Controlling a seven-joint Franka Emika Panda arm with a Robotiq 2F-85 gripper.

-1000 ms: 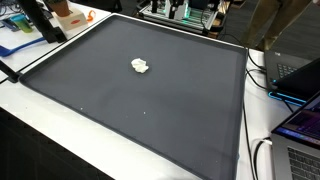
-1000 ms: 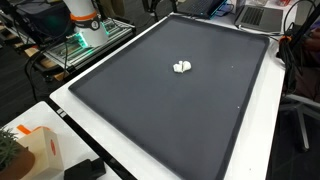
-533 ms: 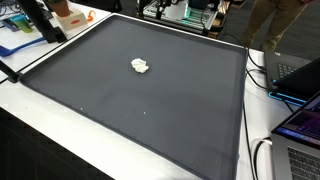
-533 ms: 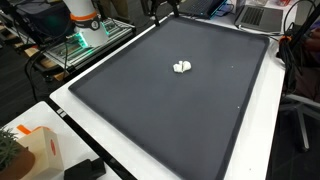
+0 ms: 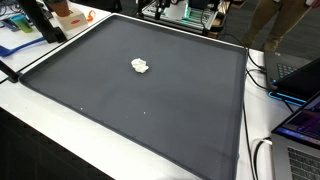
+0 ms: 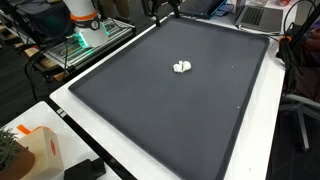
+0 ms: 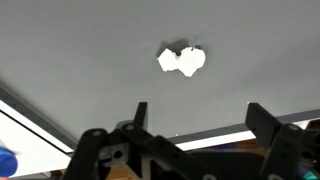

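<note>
Gripper (image 7: 200, 108) comes in from the bottom of the wrist view, jaws spread wide w/ nothing between them. Both black fingers (image 7: 140, 112) show, one each side of the gap. Nearest thing is a small white lump (image 7: 181, 61), crumpled-looking; can't tell what it's made of. It lies on the dark mat (image 7: 70, 50), ahead of the fingertips & roughly in line w/ the gap. It's well apart from both fingers, not touched, w/ a small shadow just beside it. A strip of white table (image 7: 30, 120) shows past the mat's edge, low in that view

In both exterior views the lump (image 5: 140, 66) (image 6: 181, 67) lies alone on the mat (image 5: 150, 125) (image 6: 170, 125), in its far half & away from every edge. The mat is a big dark sheet w/ a thin rim & covers most of the table (image 6: 110, 160). In an exterior view the gripper (image 6: 165, 9) hangs at the mat's far edge, well apart from the lump

Around the mat:
- white robot base w/ an orange ring (image 6: 85, 18), off the mat's far corner
- pale box w/ an orange mark (image 6: 35, 150) at the near corner of the table
- laptop (image 5: 300, 135) & a cable (image 5: 262, 150) beside the mat's edge
- orange & white item (image 5: 68, 14) past the far corner
</note>
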